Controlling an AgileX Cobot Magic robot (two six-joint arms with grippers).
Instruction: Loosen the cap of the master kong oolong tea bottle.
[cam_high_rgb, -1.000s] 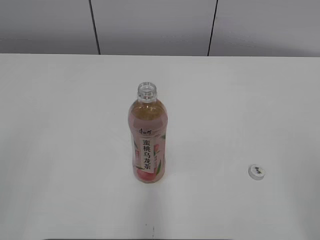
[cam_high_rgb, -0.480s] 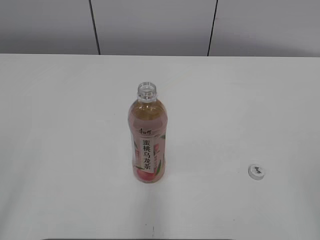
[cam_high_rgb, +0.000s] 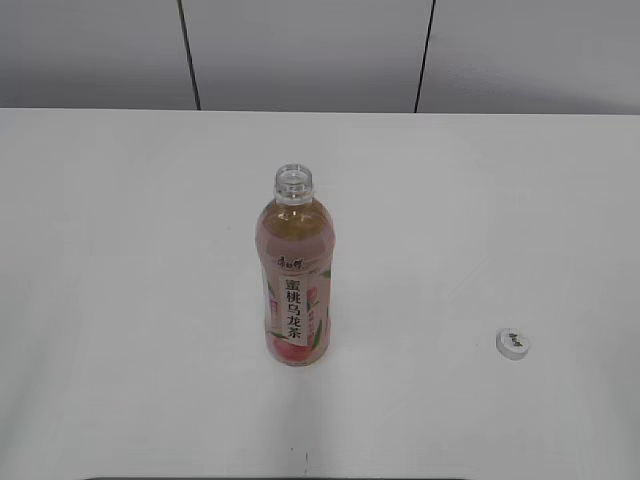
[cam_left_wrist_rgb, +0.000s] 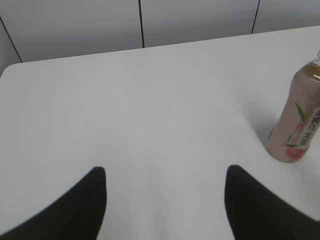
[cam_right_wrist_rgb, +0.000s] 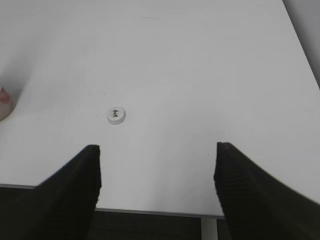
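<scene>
The master kong oolong tea bottle (cam_high_rgb: 296, 280) stands upright in the middle of the white table, its neck open with no cap on it. It also shows at the right edge of the left wrist view (cam_left_wrist_rgb: 299, 120). The cap (cam_high_rgb: 513, 343) lies flat on the table to the bottle's right, and shows in the right wrist view (cam_right_wrist_rgb: 116, 115). My left gripper (cam_left_wrist_rgb: 165, 172) is open and empty, well left of the bottle. My right gripper (cam_right_wrist_rgb: 157, 150) is open and empty, back near the table's front edge, with the cap ahead and to the left. Neither gripper shows in the exterior view.
The white table (cam_high_rgb: 120, 250) ends at a grey panelled wall (cam_high_rgb: 300, 50) at the back. Its front edge (cam_right_wrist_rgb: 150, 212) shows between my right fingers, its right edge (cam_right_wrist_rgb: 300, 45) at the far right, and its rounded far-left corner (cam_left_wrist_rgb: 10, 67) in the left wrist view.
</scene>
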